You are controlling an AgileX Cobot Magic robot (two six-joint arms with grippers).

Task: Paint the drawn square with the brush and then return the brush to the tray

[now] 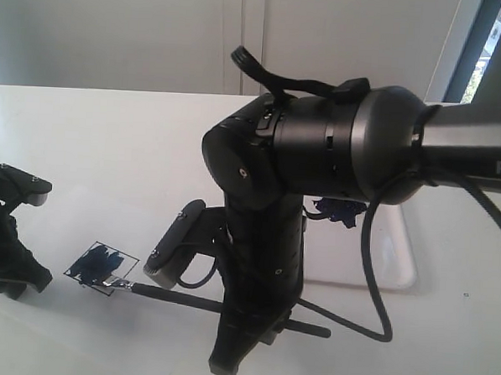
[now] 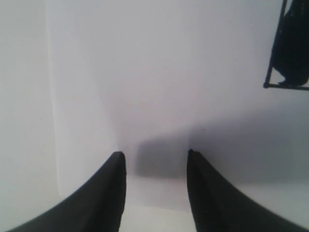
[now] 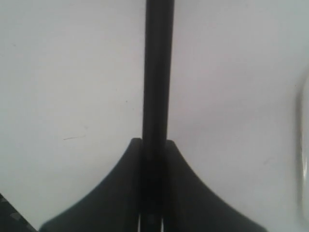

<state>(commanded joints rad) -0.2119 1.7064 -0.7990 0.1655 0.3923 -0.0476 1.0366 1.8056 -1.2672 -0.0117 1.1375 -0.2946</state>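
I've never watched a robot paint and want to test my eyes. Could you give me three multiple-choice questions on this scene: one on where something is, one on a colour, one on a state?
1. Where is the bristle end of the brush?
A. At the edge of the drawn square
B. In a water cup
C. Raised high in the air

2. What colour is the paint inside the drawn square?
A. Red
B. Dark blue
C. Yellow

3. How is the right gripper?
A. Open and empty
B. Shut on a cloth
C. Shut on the brush

Answers:
1 A, the brush's silver end meets the square's corner.
2 B, dark blue smears partly fill the outline.
3 C, its jaws press against the black handle.
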